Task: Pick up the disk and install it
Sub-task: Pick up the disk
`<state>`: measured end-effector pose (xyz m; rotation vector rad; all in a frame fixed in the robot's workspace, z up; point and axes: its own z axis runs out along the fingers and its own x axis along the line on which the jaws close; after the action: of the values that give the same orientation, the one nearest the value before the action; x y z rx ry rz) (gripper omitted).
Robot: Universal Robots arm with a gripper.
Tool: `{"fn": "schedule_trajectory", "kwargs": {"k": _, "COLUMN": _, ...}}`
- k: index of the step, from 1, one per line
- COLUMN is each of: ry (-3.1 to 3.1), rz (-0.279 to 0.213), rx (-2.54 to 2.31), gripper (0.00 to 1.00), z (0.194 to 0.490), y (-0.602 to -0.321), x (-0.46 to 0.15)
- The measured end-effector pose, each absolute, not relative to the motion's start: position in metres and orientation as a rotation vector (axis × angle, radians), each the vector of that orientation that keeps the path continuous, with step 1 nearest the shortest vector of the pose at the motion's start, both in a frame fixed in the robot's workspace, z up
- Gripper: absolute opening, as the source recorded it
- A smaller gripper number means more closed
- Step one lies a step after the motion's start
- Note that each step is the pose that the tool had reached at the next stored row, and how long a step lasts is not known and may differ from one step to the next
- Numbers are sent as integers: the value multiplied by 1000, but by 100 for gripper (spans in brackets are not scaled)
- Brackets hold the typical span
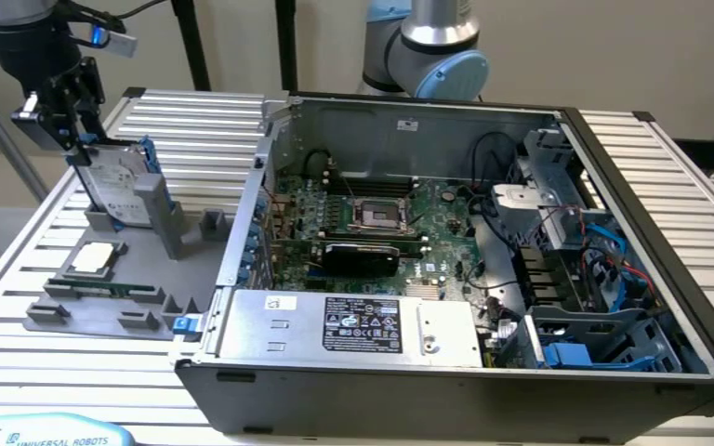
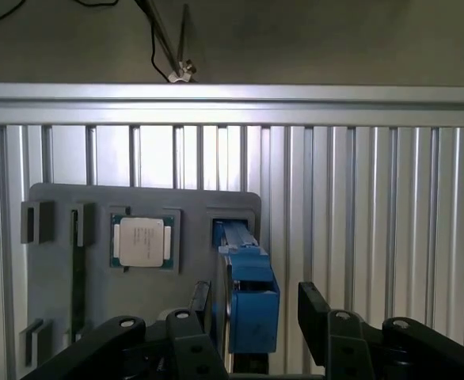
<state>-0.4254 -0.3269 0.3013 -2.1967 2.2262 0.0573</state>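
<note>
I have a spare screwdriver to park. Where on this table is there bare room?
Bare table slats lie behind the gray tray, up to the computer case, and again along the case's side at the exterior view's right. Crowded: the tray, holding the disk under the open claw and the CPU chip; the case's inside is packed.

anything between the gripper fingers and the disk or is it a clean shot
Nothing in the way: in the wrist view the open gripper straddles the disk at its blue carrier, and no other thing sits between the jaws and it.
</note>
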Motion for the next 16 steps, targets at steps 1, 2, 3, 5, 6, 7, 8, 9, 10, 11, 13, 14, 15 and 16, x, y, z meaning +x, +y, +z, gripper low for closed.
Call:
{"fn": "schedule_trajectory", "kwargs": {"k": 1, "ry": 2226, "rz": 57, "rx": -2197, "gripper": 56, "z": 301, "y": -327, "x": -425}}
{"fn": "schedule_trajectory", "kwargs": {"k": 2, "ry": 2226, "rz": 57, "rx": -2197, "gripper": 56, "z": 300, "y": -327, "x": -425}}
{"fn": "schedule_trajectory", "kwargs": {"k": 3, "ry": 2226, "rz": 57, "rx": -2197, "gripper": 56, "z": 299, "y": -327, "x": -425}}
{"fn": "schedule_trajectory", "kwargs": {"k": 5, "ry": 2226, "rz": 57, "rx": -2197, "gripper": 56, "z": 298, "y": -327, "x": -425}}
{"fn": "schedule_trajectory", "kwargs": {"k": 6, "ry": 2226, "rz": 57, "rx": -2197, "gripper": 56, "z": 297, "y": -327, "x": -425}}
{"fn": "schedule_trajectory", "kwargs": {"k": 7, "ry": 2227, "rz": 57, "rx": -2197, "gripper": 56, "z": 296, "y": -327, "x": -426}}
{"fn": "schedule_trajectory", "kwargs": {"k": 8, "ry": 2227, "rz": 57, "rx": -2197, "gripper": 56, "z": 295, "y": -327, "x": -426}}
{"fn": "schedule_trajectory", "kwargs": {"k": 9, "ry": 2227, "rz": 57, "rx": -2197, "gripper": 56, "z": 295, "y": -327, "x": -426}}
{"fn": "schedule_trajectory", "kwargs": {"k": 10, "ry": 2226, "rz": 57, "rx": -2197, "gripper": 56, "z": 294, "y": -327, "x": -427}}
{"fn": "schedule_trajectory", "kwargs": {"k": 11, "ry": 2226, "rz": 57, "rx": -2197, "gripper": 56, "z": 294, "y": -327, "x": -427}}
{"fn": "schedule_trajectory", "kwargs": {"k": 13, "ry": 2226, "rz": 57, "rx": -2197, "gripper": 56, "z": 293, "y": -327, "x": -428}}
{"fn": "schedule_trajectory", "kwargs": {"k": 14, "ry": 2226, "rz": 57, "rx": -2197, "gripper": 56, "z": 292, "y": -327, "x": -428}}
{"fn": "schedule_trajectory", "kwargs": {"k": 15, "ry": 2227, "rz": 57, "rx": -2197, "gripper": 56, "z": 291, "y": -327, "x": -428}}
{"fn": "schedule_trajectory", "kwargs": {"k": 16, "ry": 2227, "rz": 57, "rx": -2197, "gripper": 56, "z": 291, "y": -327, "x": -428}}
